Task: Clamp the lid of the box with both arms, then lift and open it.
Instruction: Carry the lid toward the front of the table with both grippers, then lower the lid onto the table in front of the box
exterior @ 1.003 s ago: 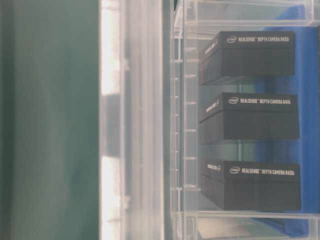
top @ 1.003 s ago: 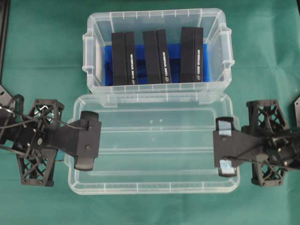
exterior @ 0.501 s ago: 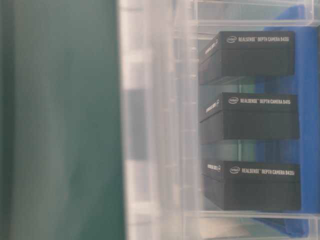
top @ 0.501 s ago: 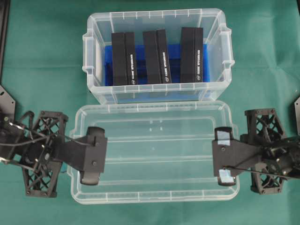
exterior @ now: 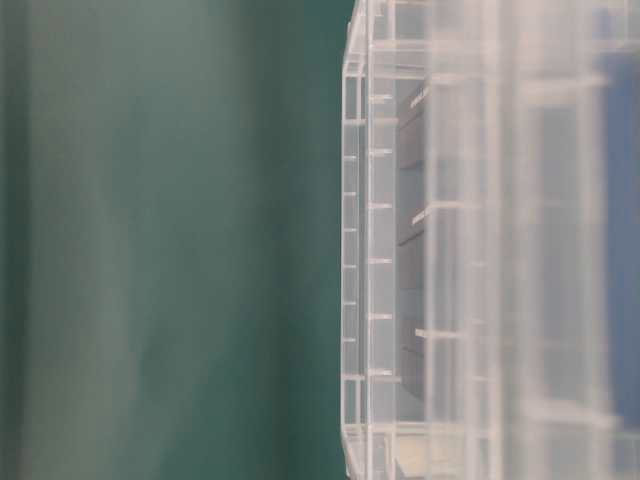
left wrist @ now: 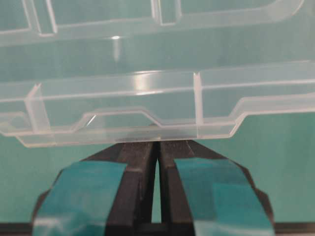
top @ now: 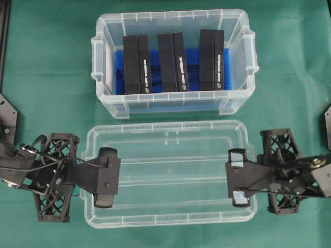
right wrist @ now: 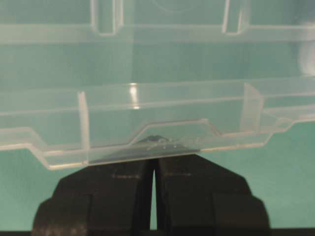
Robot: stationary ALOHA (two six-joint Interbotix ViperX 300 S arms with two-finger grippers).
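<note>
The clear lid (top: 170, 173) hangs level in front of the box (top: 99, 77), apart from it. My left gripper (top: 110, 177) is shut on the middle of the lid's left rim, and my right gripper (top: 234, 177) is shut on its right rim. In the left wrist view the teal-taped left gripper (left wrist: 158, 142) pinches the lid's edge (left wrist: 123, 108). In the right wrist view the right gripper (right wrist: 154, 156) pinches the rim tab of the lid (right wrist: 162, 108). At table level the blurred lid (exterior: 500, 250) overlaps the box (exterior: 365, 200).
The open box holds three upright black boxes (top: 176, 62) on a blue floor. Green cloth (top: 46, 77) covers the table all around. Black fixtures sit at the far left edge (top: 6, 113) and the far right edge (top: 327, 116).
Both grippers have carried the lid toward the table's front, away from the box. It looks smaller from overhead and has swept right in the table-level view, so it has dropped lower.
</note>
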